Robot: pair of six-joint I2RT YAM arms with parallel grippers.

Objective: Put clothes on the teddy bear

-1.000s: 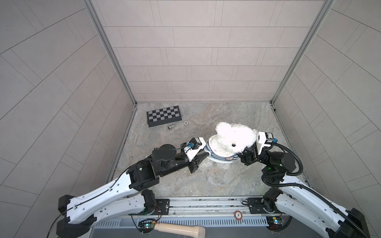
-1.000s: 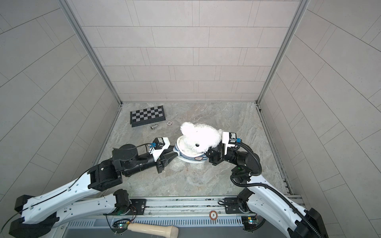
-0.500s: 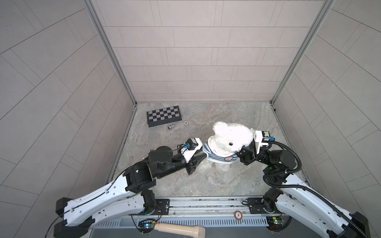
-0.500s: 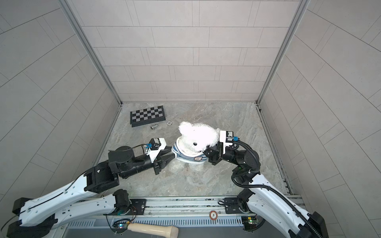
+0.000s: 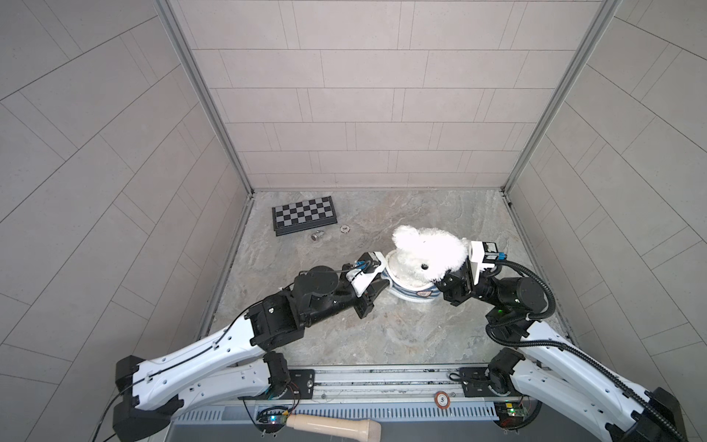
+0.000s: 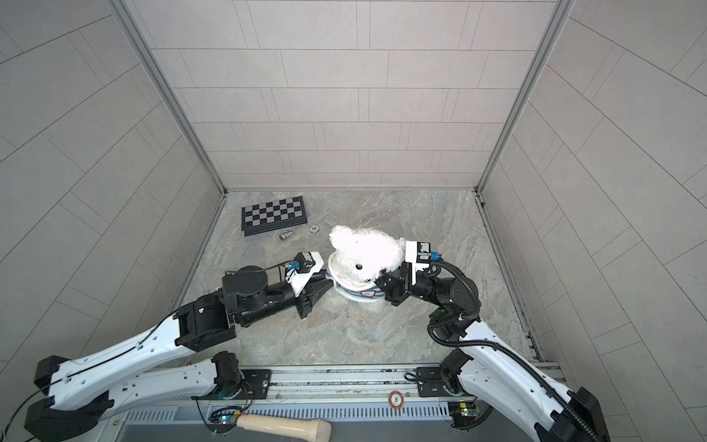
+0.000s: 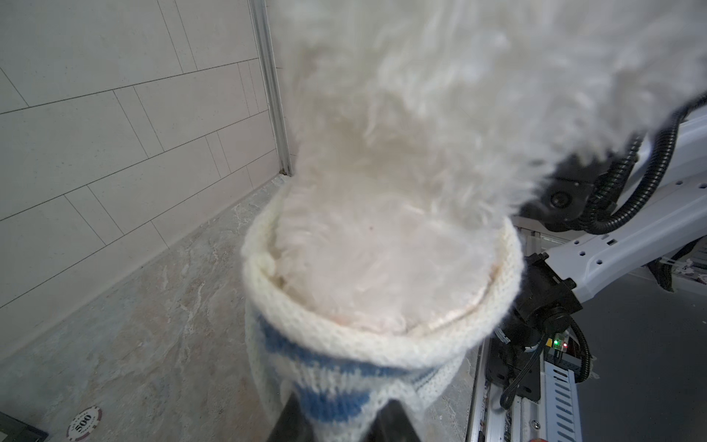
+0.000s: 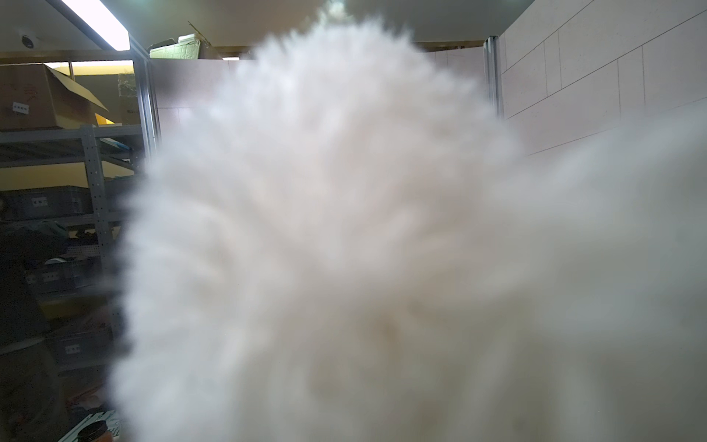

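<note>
The teddy bear (image 5: pixel 428 250), well apart from the chessboard (image 5: pixel 304 214), is ringed by the striped shirt (image 5: pixel 413 294), which is pinched by the left gripper (image 5: pixel 383 286). The right gripper (image 5: pixel 440 286) is closed, its catch hidden.

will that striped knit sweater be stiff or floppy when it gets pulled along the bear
Probably soft and stretchy: the striped knit sweater bunches in folds around the teddy bear. Likely light and floppy, draping where the left gripper pinches it.
</note>
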